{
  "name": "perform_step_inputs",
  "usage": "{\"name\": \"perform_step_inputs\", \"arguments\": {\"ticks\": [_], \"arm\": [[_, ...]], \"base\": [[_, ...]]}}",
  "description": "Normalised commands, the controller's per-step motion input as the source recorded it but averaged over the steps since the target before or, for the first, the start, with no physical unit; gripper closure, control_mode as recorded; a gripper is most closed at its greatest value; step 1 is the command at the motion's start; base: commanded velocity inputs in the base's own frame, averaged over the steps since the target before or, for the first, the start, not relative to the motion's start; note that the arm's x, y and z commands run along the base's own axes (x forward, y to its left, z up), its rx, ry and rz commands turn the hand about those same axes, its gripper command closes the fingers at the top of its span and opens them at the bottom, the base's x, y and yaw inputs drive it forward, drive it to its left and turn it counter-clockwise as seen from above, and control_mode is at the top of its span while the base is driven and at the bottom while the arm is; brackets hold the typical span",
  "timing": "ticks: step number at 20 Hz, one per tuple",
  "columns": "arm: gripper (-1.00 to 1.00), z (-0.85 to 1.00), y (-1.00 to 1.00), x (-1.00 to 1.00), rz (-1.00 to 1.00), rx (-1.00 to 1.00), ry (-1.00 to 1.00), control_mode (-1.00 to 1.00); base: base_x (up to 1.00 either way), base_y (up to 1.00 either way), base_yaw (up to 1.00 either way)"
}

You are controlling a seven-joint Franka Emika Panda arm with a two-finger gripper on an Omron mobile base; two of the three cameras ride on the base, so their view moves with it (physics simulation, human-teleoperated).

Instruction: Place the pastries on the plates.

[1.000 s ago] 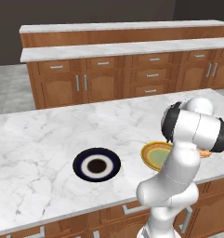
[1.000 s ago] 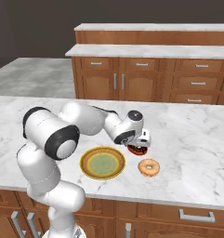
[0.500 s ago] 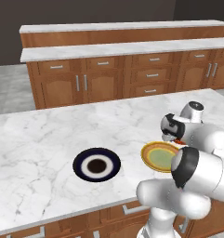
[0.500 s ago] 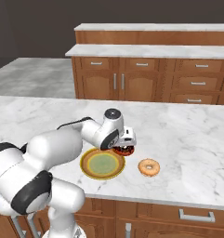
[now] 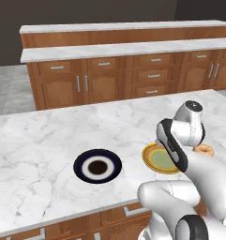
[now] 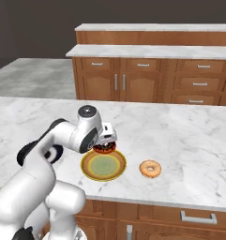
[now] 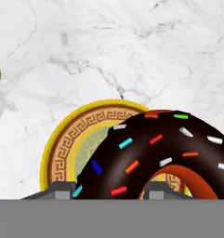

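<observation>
My gripper point(image 6: 105, 142) is shut on the dark chocolate doughnut point(image 6: 105, 149) with coloured sprinkles and holds it just above the far rim of the golden-yellow plate point(image 6: 103, 165). In the hand view the doughnut point(image 7: 150, 153) hangs large in front of that plate point(image 7: 62, 148), between the fingertips. The pale orange glazed doughnut point(image 6: 150, 168) lies on the counter to the right of the yellow plate, and it also peeks out behind the arm point(image 5: 204, 150). The navy plate point(image 5: 97, 166) with its white ring lies to the left of the yellow plate point(image 5: 154, 157).
The marble island counter point(image 6: 189, 136) runs wide to the right and behind the plates. Its front edge point(image 6: 170, 204) lies close below the yellow plate. Wooden cabinets with drawers point(image 5: 133, 79) stand across the aisle at the back.
The arm has swung, carrying the chocolate doughnut leftward in the right base view, from beyond the yellow plate's right side to over its far rim. The plates and the orange doughnut stayed put.
</observation>
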Motion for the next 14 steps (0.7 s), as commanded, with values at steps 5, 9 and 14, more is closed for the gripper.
{"name": "perform_step_inputs", "arguments": {"ticks": [5, 9, 14], "arm": [[1.0, 0.48, 0.61, -0.38, 0.19, 0.0, 0.02, -1.0], [1.0, 0.1, 0.56, -0.42, 0.21, 0.02, 0.0, -1.0], [1.0, 0.0, 0.57, -0.37, 0.2, 0.03, 0.0, -1.0]], "base": [[0.0, 0.0, 0.0], [0.0, 0.0, 0.0], [0.0, 0.0, 0.0]]}}
